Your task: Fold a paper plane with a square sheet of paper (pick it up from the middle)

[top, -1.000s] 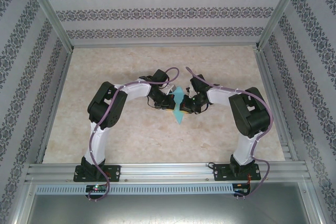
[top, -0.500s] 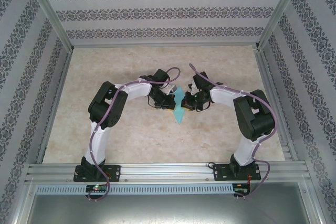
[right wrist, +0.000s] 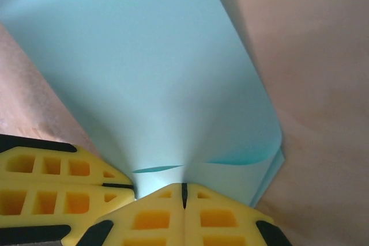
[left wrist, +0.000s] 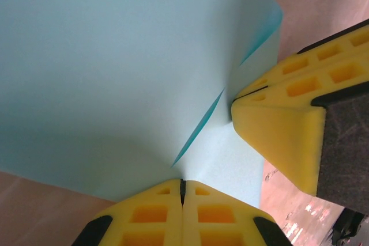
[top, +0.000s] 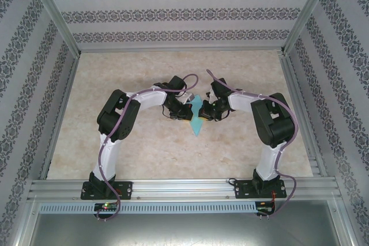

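Both left claw [left wrist: 182, 184] and right claw [right wrist: 184, 187] pinch smooth, bowed sheet [left wrist: 115, 56].

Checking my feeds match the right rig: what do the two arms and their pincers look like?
Both the left arm and the right arm have white links with bulky black joints, and a purple cable runs loosely along each. The left pincer and the right pincer have bright yellow fingers moulded with rectangular pockets, backed by black parts.
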Robot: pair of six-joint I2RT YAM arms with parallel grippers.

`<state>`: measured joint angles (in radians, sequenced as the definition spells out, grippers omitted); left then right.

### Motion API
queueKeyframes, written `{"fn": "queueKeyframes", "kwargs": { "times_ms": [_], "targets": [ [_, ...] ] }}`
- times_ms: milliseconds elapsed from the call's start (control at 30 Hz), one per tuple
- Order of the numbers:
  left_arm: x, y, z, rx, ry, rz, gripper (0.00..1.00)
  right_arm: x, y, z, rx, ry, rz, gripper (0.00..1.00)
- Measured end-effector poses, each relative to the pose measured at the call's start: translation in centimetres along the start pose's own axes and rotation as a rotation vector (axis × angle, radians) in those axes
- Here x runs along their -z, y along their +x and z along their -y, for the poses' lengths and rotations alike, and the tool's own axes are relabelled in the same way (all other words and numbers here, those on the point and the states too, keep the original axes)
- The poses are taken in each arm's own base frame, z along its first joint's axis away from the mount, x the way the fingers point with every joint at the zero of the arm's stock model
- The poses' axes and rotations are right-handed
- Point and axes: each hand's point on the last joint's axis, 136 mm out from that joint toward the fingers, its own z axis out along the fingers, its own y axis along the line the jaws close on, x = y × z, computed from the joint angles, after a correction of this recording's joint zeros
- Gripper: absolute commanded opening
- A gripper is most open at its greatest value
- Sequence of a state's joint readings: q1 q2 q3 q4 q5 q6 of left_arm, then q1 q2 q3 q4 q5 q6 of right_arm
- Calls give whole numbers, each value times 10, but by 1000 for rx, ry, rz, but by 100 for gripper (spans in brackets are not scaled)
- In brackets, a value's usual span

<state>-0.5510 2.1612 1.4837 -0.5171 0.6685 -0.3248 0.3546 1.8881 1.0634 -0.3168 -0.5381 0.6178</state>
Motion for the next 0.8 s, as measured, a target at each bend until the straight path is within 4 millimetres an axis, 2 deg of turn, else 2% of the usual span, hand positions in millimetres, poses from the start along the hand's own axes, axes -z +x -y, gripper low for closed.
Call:
{"fn": "queueKeyframes", "kwargs": {
  "times_ms": [800],
  "targets": [
    [-1, -3, 1, -19, -11, 10, 0, 20, -23, 27, -45, 12, 49, 0]
  ]
}}
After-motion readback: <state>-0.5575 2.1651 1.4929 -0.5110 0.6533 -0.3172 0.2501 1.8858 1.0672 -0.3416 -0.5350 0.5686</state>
